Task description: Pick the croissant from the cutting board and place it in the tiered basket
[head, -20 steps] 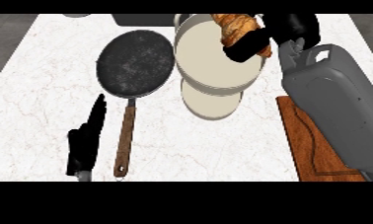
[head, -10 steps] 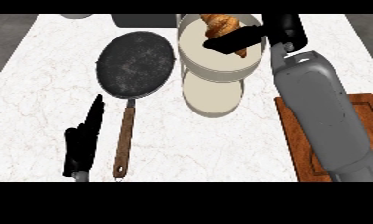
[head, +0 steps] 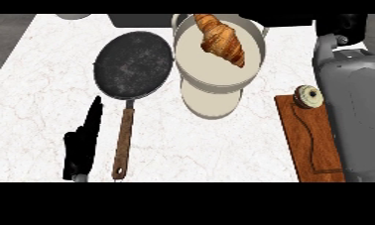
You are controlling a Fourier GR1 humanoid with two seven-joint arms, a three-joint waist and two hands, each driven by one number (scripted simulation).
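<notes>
Croissant (head: 219, 43) is lying in the top tier of the tiered basket (head: 253, 78), to the left of the right hand (head: 345, 27), clear of it, nothing holding it. Right hand is mostly out past the top right edge, only a black bit shows above the grey forearm, so can't tell whether its fingers are open or curled. Cutting board (head: 315, 142) sits just below and left of that forearm, partly under it, with a small round pastry-like item (head: 307, 96) at its far end. Lower basket tier pokes out beneath the upper one. Left hand (head: 84, 142) rests low on the counter (head: 44, 80), fingers straight and relaxed, holding nothing. Frying pan (head: 133, 65) is just right of that hand, its wooden handle running alongside the fingers, apart from them.
</notes>
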